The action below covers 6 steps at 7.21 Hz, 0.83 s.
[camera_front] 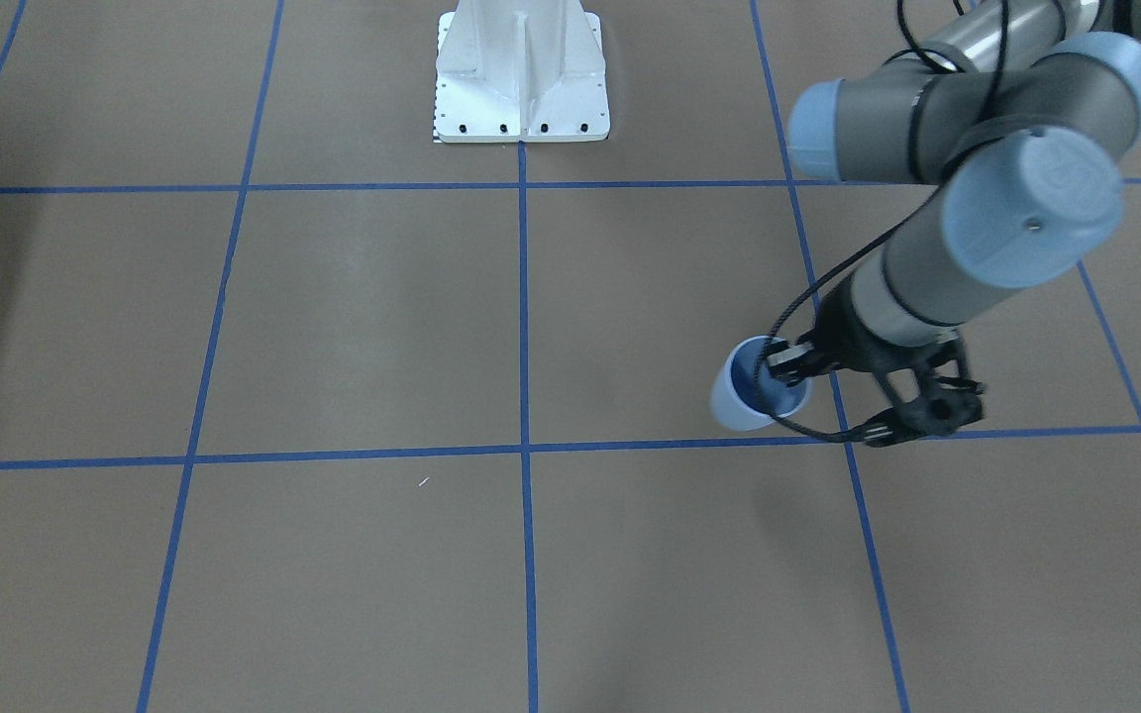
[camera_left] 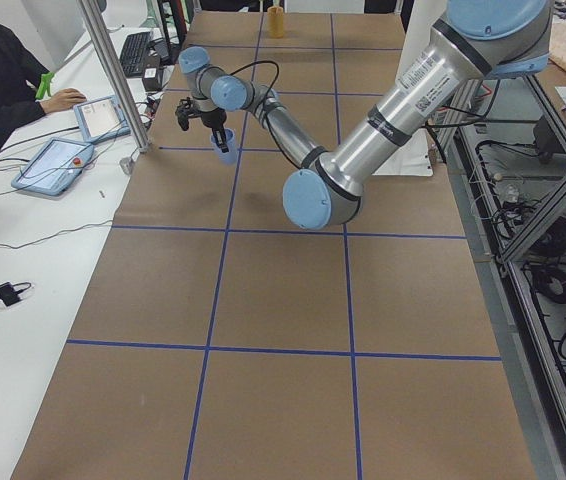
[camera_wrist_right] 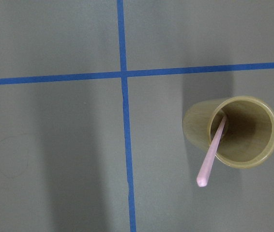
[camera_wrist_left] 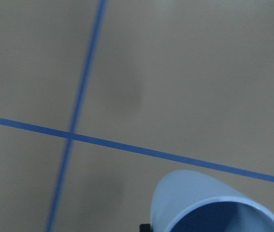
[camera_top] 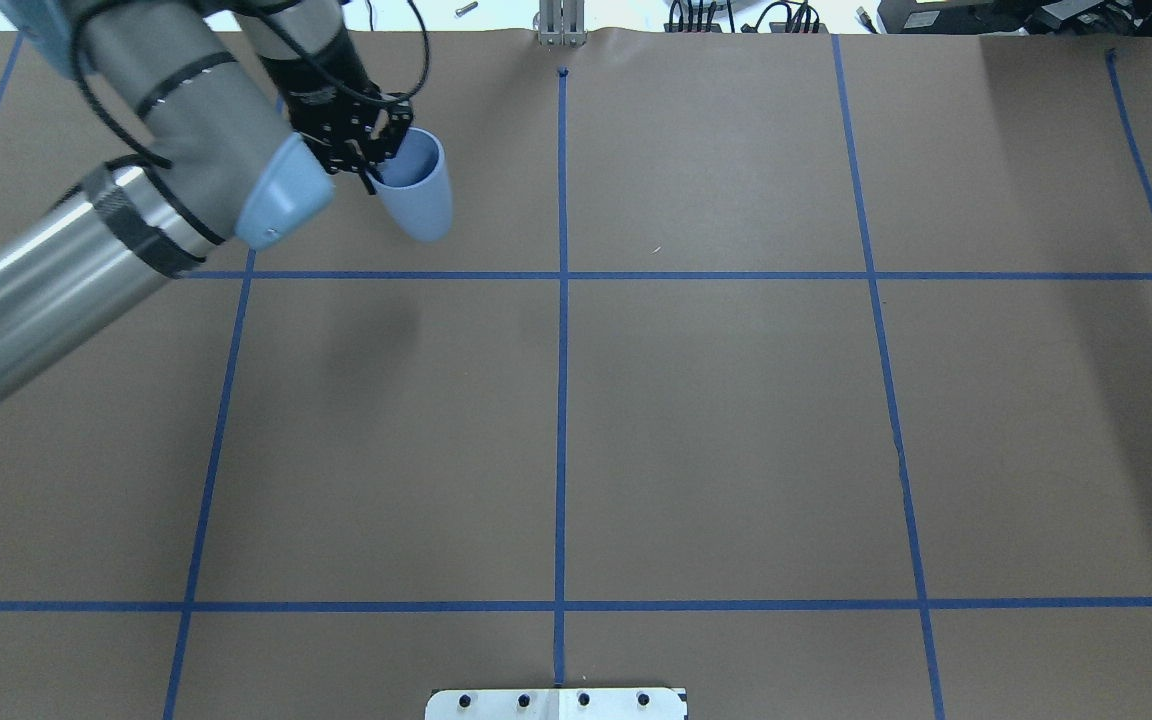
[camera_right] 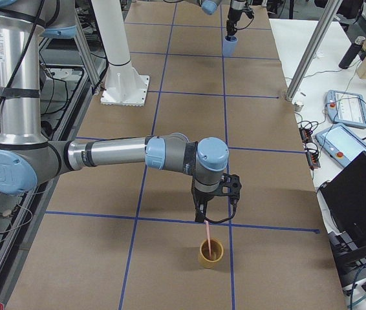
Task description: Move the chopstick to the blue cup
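Observation:
My left gripper (camera_top: 381, 160) is shut on the rim of the blue cup (camera_top: 418, 190), one finger inside it and one outside. It holds the cup tilted, above the table's far left part. The cup also shows in the front view (camera_front: 744, 396) and the left wrist view (camera_wrist_left: 200, 198). The salmon-pink chopstick (camera_wrist_right: 211, 157) stands leaning in a yellow cup (camera_wrist_right: 238, 130) at the table's right end. In the right side view my right gripper (camera_right: 215, 210) hangs just above the chopstick (camera_right: 207, 232). It is open.
The white robot base plate (camera_front: 521, 89) sits at the table's near middle edge. Blue tape lines (camera_top: 562, 300) divide the brown table. An operator (camera_left: 3, 80) sits with tablets (camera_left: 58, 160) at a side desk beyond the far edge.

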Each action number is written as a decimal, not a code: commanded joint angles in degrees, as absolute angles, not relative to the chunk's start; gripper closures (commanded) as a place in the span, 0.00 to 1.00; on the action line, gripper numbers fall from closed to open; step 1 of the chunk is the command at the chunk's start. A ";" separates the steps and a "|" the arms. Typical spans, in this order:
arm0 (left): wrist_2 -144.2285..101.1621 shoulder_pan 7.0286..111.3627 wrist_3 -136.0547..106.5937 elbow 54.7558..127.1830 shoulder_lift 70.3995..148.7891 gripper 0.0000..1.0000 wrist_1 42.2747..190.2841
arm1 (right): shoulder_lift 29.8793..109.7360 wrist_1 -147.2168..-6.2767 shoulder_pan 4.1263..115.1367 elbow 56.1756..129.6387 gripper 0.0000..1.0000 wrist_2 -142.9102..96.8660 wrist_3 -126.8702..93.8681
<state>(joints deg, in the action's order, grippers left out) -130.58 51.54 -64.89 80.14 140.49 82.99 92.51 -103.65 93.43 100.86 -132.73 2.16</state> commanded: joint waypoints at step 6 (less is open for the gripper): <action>-125.16 40.96 -71.81 71.03 144.58 1.00 95.87 | 92.37 -103.71 93.43 99.93 0.00 -134.03 1.93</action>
